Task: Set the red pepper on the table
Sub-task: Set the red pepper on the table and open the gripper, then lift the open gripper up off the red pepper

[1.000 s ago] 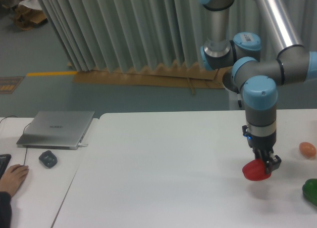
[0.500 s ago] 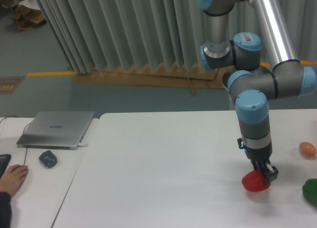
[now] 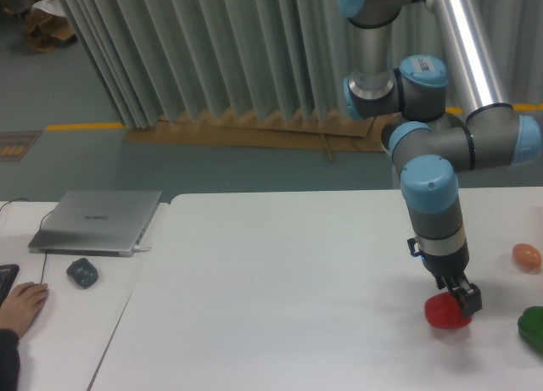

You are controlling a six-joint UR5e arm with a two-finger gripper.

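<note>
The gripper (image 3: pixel 461 299) points down at the right part of the table (image 3: pixel 280 281), its dark fingers at the top of the red pepper (image 3: pixel 446 312), opening to let it go. The fingers are small and dark, and their tips merge with the pepper's upper edge, so the exact contact cannot be made out. The pepper sits directly below the gripper, low at the tabletop with a faint shadow beneath it; whether it rests on the surface or hangs just above it cannot be told.

To the right of the gripper, near the frame edge, lies a green pepper (image 3: pixel 533 328), cut off so only part of it shows. Above that, also right of the gripper, a small orange egg-shaped object (image 3: pixel 526 255) rests on the table, apart from both peppers.

Far left of the gripper, on the adjoining white desk (image 3: pixel 59 323), sit a closed silver laptop (image 3: pixel 97 221) and a dark mouse (image 3: pixel 82 272). At the lower left corner a person's hand (image 3: pixel 21 306) lies on the desk, the arm cut off by the frame.
</note>
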